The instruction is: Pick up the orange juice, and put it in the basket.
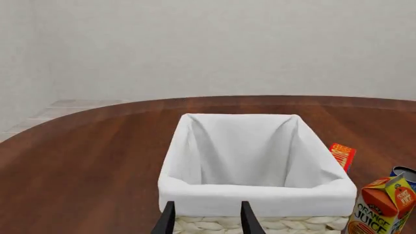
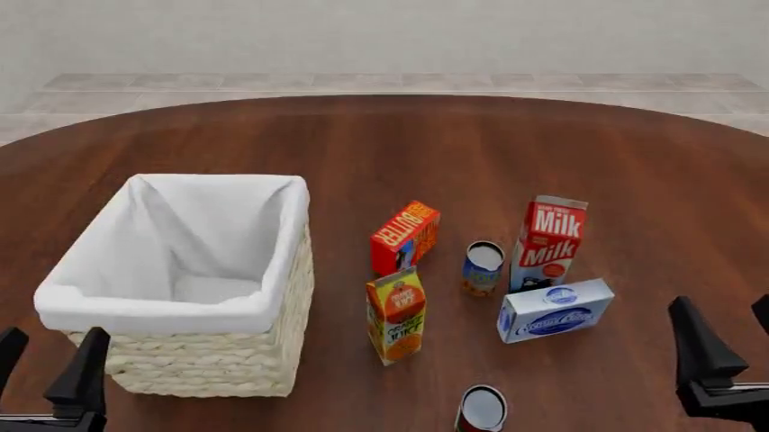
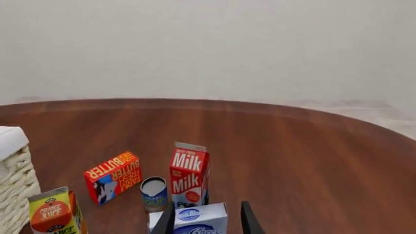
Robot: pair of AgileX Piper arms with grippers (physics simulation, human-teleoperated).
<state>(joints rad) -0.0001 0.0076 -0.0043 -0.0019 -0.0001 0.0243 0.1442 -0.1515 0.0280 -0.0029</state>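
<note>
The orange juice (image 2: 397, 315) is a tall orange and yellow carton standing upright on the table, just right of the basket (image 2: 157, 315). The basket is large pale wicker with a white liner and holds nothing I can see. My left gripper (image 2: 46, 364) is open and empty at the near left, in front of the basket's near wall. My right gripper (image 2: 733, 337) is open and empty at the near right, well apart from the juice. In the left wrist view, the gripper (image 1: 208, 222) faces the basket (image 1: 260, 195) with the juice (image 1: 383, 207) at the edge. The juice also shows in the right wrist view (image 3: 55, 214).
A red-orange butter box (image 2: 405, 236), a small can (image 2: 484, 267) and a red-and-white milk carton (image 2: 549, 241) stand behind and right of the juice. A blue-and-white box (image 2: 556, 310) lies to its right. Another can (image 2: 482, 409) stands near the front edge.
</note>
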